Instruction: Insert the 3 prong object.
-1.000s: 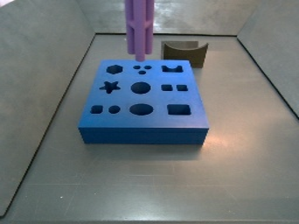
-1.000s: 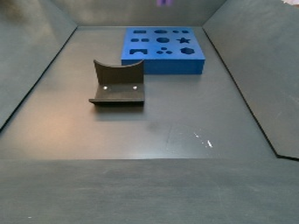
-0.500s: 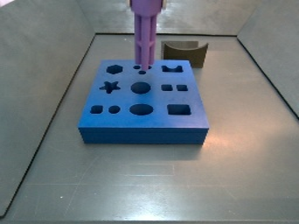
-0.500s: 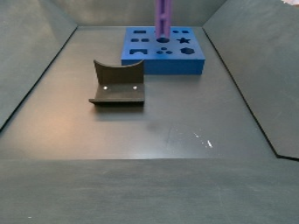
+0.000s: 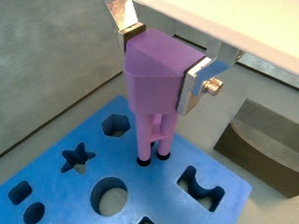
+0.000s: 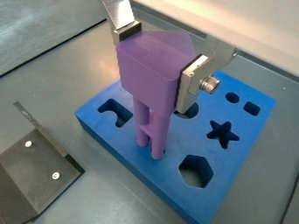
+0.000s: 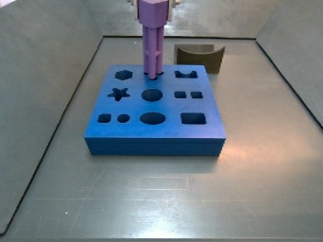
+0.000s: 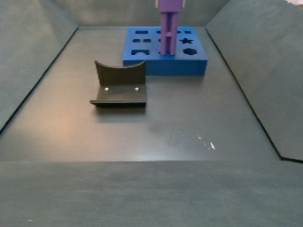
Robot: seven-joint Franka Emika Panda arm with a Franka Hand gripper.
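Above the blue block (image 7: 154,106) my gripper (image 5: 163,54) holds the 3 prong object (image 5: 156,96) by its upper end, the silver fingers (image 5: 195,82) pressed against opposite faces. The peg stands roughly upright with its prong tips at the trio of small round holes near the block's back edge; in a wrist view (image 6: 149,92) the tips look just entered, though I cannot tell how deep they sit.

My main worry is misalignment. If one prong rides on the rim of its hole while the others drop in, pushing down could wedge the peg, tilt it in the grip or bend a prong. The peg is long and held only at the top, so I judge a small angular error up there becomes a real offset at the tips.

A second risk is the block itself. It lies loose on the table (image 8: 166,133), as far as I can see, and a sideways load from a jammed prong could slide it.

The fixture (image 8: 119,85) stands well apart from the block, out of harm's way. If the grip slips under load, the peg might ride up between the pads instead of seating.
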